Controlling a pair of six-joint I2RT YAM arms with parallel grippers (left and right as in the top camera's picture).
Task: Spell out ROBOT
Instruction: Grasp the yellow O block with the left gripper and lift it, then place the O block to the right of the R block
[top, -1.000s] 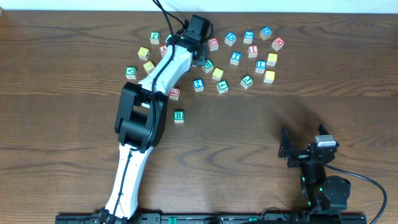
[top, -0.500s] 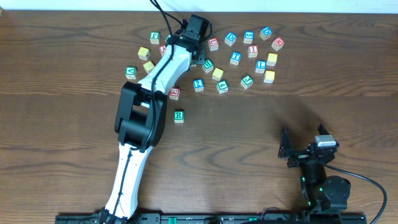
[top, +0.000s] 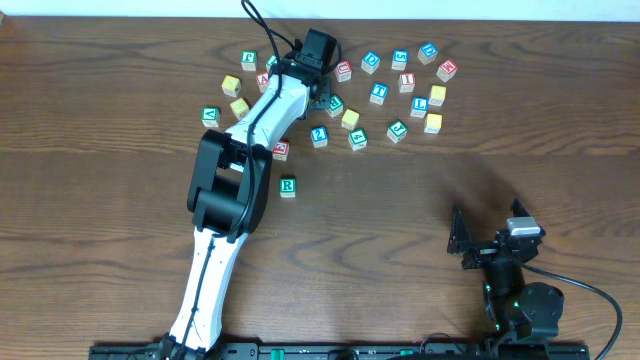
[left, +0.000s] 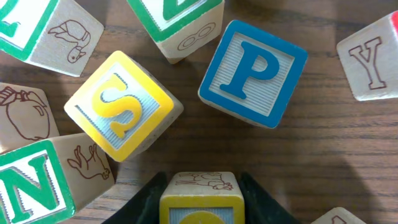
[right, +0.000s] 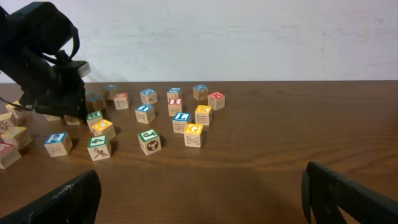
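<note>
A green R block (top: 288, 186) stands alone on the wooden table (top: 420, 190), in front of the scattered letter blocks. My left gripper (top: 322, 92) reaches into the back of that cluster. In the left wrist view its jaws (left: 202, 208) are closing on both sides of a yellow-faced block (left: 202, 194); its letter is cut off by the frame edge. Beside it lie a blue P block (left: 254, 73) and a yellow S block (left: 121, 104). My right gripper (top: 478, 245) is open and empty at the front right, its fingers spread wide in the right wrist view (right: 199, 199).
Several more letter blocks lie in a band across the back of the table (top: 405, 82), also seen from the right wrist (right: 180, 121). A green N block (left: 31, 180) and a red Y block (left: 373, 59) lie close to the left jaws. The left arm (top: 225, 190) crosses the table's left half.
The left arm has shifted very slightly at the block cluster. The right arm and the R block have not moved.
</note>
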